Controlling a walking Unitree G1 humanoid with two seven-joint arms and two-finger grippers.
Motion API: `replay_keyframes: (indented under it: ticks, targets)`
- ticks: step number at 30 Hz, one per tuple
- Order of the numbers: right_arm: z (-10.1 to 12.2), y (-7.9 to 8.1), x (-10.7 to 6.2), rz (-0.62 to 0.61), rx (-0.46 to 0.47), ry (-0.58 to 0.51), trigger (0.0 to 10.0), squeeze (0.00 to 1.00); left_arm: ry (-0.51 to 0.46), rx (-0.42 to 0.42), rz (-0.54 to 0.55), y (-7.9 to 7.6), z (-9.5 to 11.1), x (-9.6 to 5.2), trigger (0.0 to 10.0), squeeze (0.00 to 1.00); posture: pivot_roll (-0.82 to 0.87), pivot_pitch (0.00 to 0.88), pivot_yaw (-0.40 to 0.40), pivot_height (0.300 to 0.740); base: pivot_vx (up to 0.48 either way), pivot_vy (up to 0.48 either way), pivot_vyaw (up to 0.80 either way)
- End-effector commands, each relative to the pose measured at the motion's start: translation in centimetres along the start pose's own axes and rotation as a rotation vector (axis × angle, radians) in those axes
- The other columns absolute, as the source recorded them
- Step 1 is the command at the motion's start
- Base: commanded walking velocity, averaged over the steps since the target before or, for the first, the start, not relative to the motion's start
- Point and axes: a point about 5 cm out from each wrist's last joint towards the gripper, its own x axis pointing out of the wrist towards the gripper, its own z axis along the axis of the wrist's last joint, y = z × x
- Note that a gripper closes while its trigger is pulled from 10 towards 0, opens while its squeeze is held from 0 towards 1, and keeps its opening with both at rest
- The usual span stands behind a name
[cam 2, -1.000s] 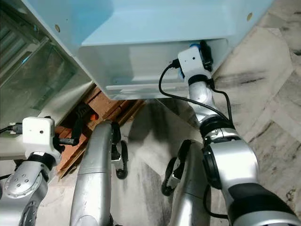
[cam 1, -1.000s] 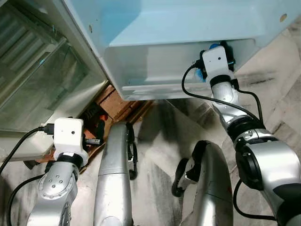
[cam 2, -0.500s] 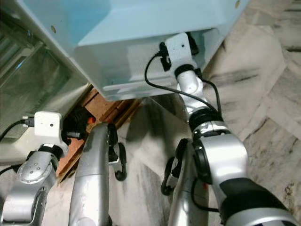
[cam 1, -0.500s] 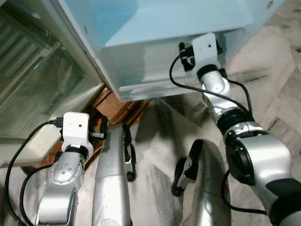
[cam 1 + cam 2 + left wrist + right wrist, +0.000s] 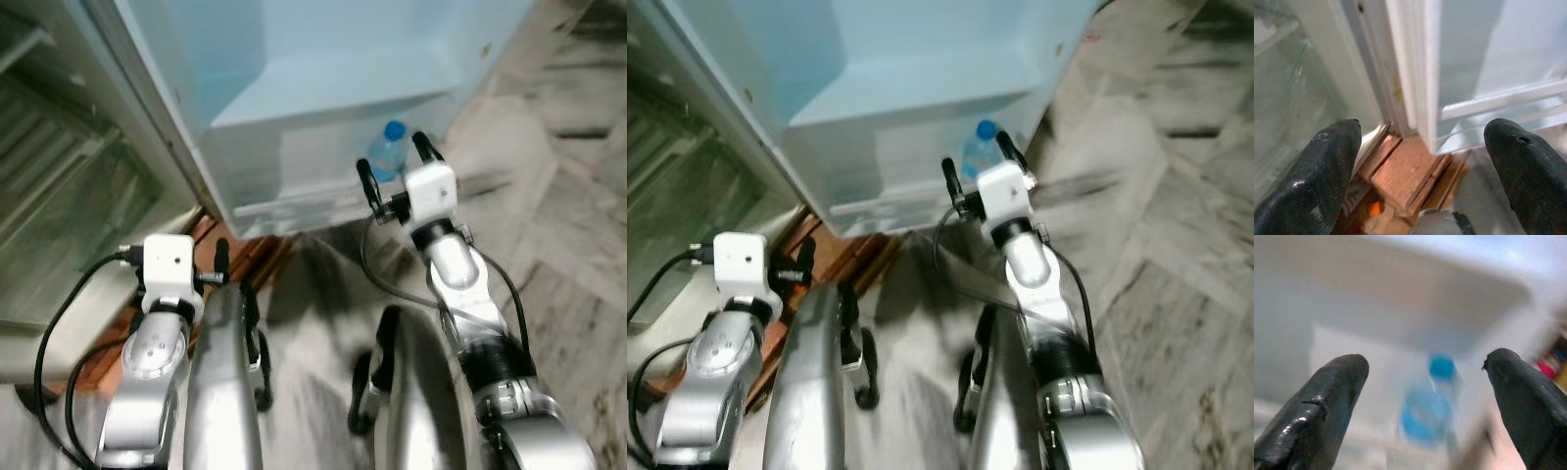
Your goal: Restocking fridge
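Note:
A clear water bottle [image 5: 385, 154] with a blue cap and blue label stands upright in the lowest shelf [image 5: 323, 166] of the open fridge door. My right gripper [image 5: 394, 164] is open just short of the bottle, one finger [image 5: 424, 149] to each side, holding nothing. The right wrist view shows the blurred bottle [image 5: 1426, 407] between my spread fingers [image 5: 1322, 396]. My left gripper [image 5: 1420, 161] is open and low by the fridge's bottom corner, above brown wooden boards [image 5: 1405, 171].
The fridge's glass shelves [image 5: 59, 196] lie to the left. Wooden boards [image 5: 250, 255] sit under the fridge base. Marble floor [image 5: 568, 225] stretches to the right. My silver legs [image 5: 220, 392] fill the lower middle.
My right gripper has drawn back out of the door shelf and left the bottle standing there. The view has shifted and blurred. My left arm has risen slightly.

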Motion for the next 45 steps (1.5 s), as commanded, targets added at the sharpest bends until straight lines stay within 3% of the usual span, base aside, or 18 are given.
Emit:
replay_keyframes:
  ticks: [1,2,3,6,9,14,22,32,45]
  targets:
    - [-0.1,-0.2,-0.7,-0.022,0.007,0.024,10.0,0.0,0.025,0.002,0.011,0.2,-0.9,-0.4,10.0,0.0,0.11,0.13,-0.045,0.583,0.0,0.0,0.0]
    - [-1.1,-0.1,-2.4,-0.067,0.068,0.076,10.0,0.0,0.028,0.001,0.013,0.3,-1.4,-0.5,10.0,0.0,0.1,0.119,-0.046,0.583,0.0,0.0,0.0]
    - [-1.3,0.0,-3.3,-0.075,0.07,0.089,10.0,0.0,0.028,-0.002,0.018,0.3,-1.6,-0.6,10.0,0.0,0.09,0.106,-0.046,0.583,0.0,0.0,0.0]
    - [-1.5,0.3,-4.6,-0.079,0.117,0.118,10.0,0.0,0.022,-0.013,0.024,0.2,-1.8,-0.6,10.0,0.0,0.08,0.093,-0.043,0.583,0.0,0.0,0.0]
    - [-1.9,0.1,-5.2,-0.084,0.105,0.127,10.0,0.0,0.022,-0.016,0.014,-0.4,-2.0,-0.3,10.0,0.0,0.07,0.072,-0.043,0.597,0.0,0.0,0.0]
    - [-2.8,-0.6,-5.2,-0.129,0.129,0.196,10.0,0.0,0.02,-0.026,-0.051,-1.4,-2.6,0.2,10.0,0.0,0.06,0.05,-0.055,0.627,0.0,0.0,0.0]
    - [-2.3,-0.3,-4.2,-0.098,0.131,0.193,10.0,0.0,-0.007,-0.014,0.001,-1.3,-2.4,1.4,10.0,0.0,0.06,0.03,-0.058,0.682,0.0,0.0,0.0]
    - [-2.3,-0.3,-3.7,-0.092,0.138,0.189,10.0,0.0,-0.011,-0.007,-0.001,-1.4,-2.5,1.6,10.0,0.0,0.06,0.035,-0.057,0.737,0.0,0.0,0.0]
    - [-2.4,0.4,-3.4,-0.077,0.146,0.204,10.0,0.0,-0.021,0.021,-0.013,-1.7,-2.0,2.2,10.0,0.0,0.06,0.06,-0.035,0.74,0.0,0.0,0.0]
